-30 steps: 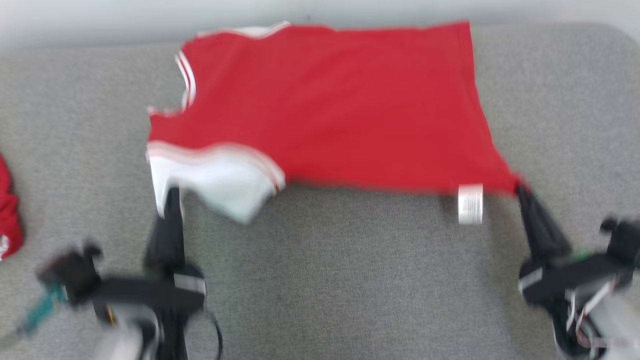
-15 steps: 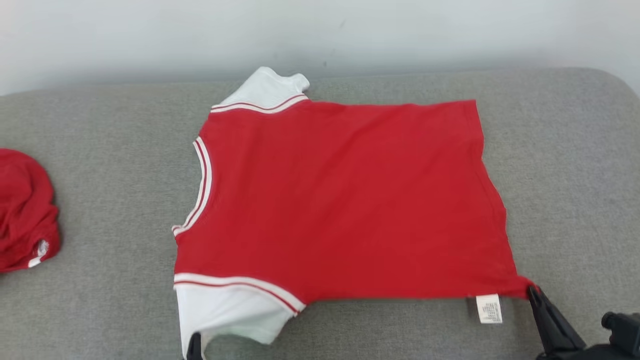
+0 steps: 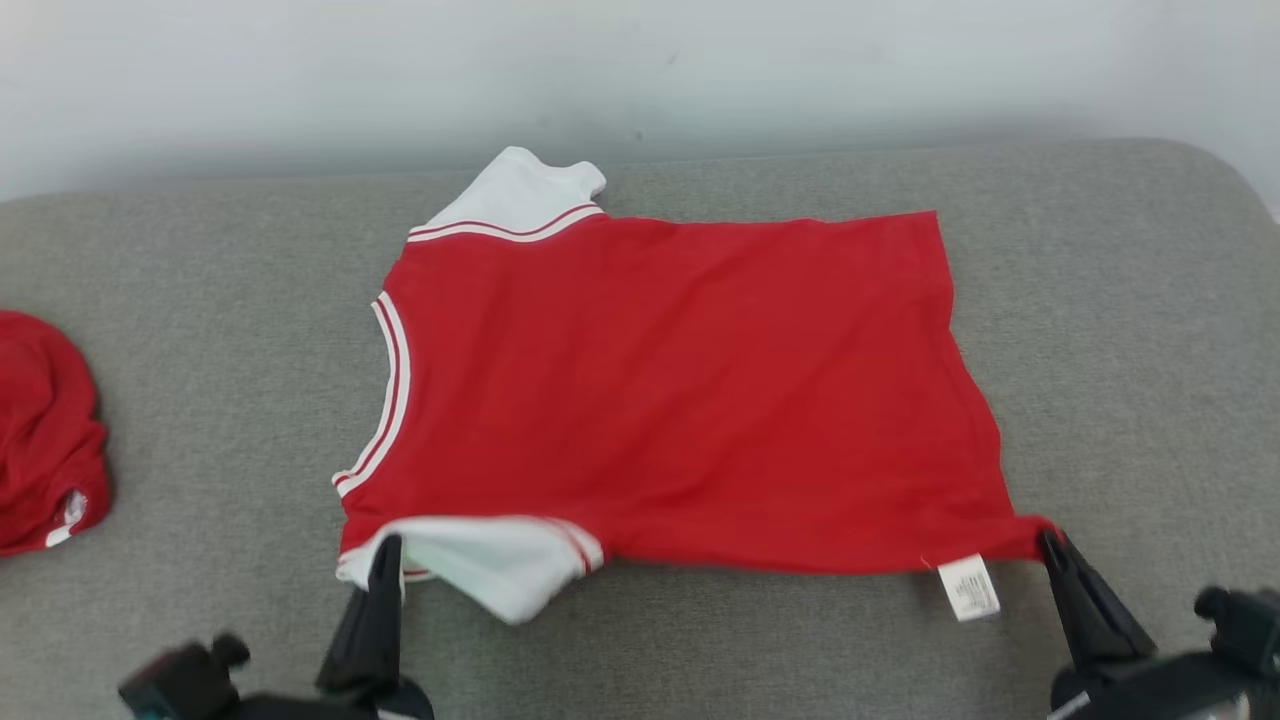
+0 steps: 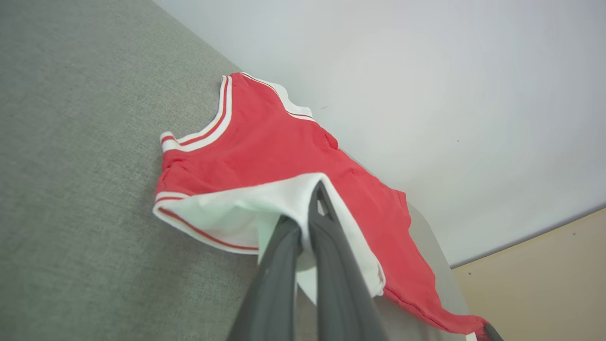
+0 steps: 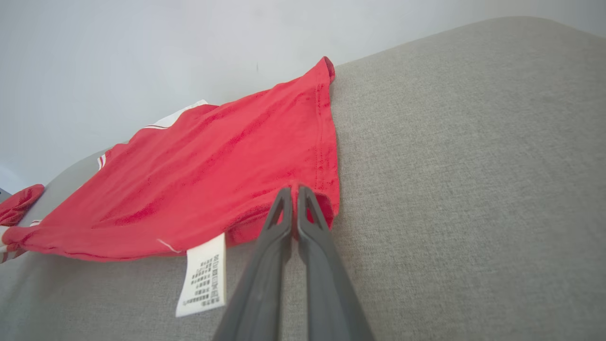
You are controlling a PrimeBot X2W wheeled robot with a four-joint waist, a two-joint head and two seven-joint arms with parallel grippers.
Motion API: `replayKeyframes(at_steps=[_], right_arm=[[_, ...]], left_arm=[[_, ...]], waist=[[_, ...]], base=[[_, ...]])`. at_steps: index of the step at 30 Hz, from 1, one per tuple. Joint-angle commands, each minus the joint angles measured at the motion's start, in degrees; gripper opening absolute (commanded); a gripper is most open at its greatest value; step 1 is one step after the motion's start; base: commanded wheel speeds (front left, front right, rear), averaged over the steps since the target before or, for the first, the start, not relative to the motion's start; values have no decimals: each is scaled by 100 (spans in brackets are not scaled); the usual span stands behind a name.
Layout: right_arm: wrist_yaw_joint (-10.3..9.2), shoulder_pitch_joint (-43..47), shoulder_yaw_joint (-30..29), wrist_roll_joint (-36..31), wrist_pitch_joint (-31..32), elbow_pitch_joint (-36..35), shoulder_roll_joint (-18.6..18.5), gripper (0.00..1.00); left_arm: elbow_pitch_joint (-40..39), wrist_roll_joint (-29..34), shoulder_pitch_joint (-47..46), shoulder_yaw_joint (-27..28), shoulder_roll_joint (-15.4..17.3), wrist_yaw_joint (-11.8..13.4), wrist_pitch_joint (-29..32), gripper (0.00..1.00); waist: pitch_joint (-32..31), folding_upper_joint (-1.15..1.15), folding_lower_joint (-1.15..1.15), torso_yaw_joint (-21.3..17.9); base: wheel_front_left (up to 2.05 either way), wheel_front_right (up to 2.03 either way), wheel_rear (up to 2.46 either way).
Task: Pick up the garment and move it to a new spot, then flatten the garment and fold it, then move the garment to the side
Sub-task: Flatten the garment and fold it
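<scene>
The red shirt [image 3: 680, 390] is spread across the centre of the head view with its long axis running left–right: neckline toward the left of the frame, hem toward the right. Most of it lies up-frame of both pairs of fingers. At lower left, the left gripper [image 3: 386, 548] has its fingers pressed together on the white sleeve [image 3: 500, 565]; the left wrist view shows the sleeve cloth caught between them. At lower right, the right gripper [image 3: 1050, 542] pinches the near hem corner, just beside the white care label [image 3: 968, 588]. Each arm holds its own end of the near edge, so neither is nearer overall. Judged next: carrying that edge up-frame would fold the shirt along its long axis. The surface is a soft grey woven cushion [image 3: 200, 300], with grey showing on every side of the shirt. A pale wall [image 3: 640, 70] borders the top of the frame. A second red cloth [image 3: 45, 440] lies at far left — well apart.
</scene>
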Motion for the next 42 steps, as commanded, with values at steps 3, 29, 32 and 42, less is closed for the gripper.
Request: replayKeyframes(at_steps=[3,29,32,42], right_arm=[[-13,-315,16,-65,146,-71,-12,0],[-13,-3281,1045,-120,69,2988,770,100],[-13,-3209,1070,-205,-58,3060,710,100],[-13,-2351,341,-1068,-110,2350,729,100]], left_arm=[[-14,106,-476,52,179,34,205,0],[4467,811,-3852,-480,38,-678,243,100],[4676,963,-3881,-589,5,-759,-17,100],[4415,1278,-3211,-484,12,-806,-288,100]], waist=[[-15,0,0,-126],[280,0,0,-389],[141,0,0,-345],[3,0,0,-244]], base=[[0,0,0],[0,0,0],[0,0,0],[0,0,0]])
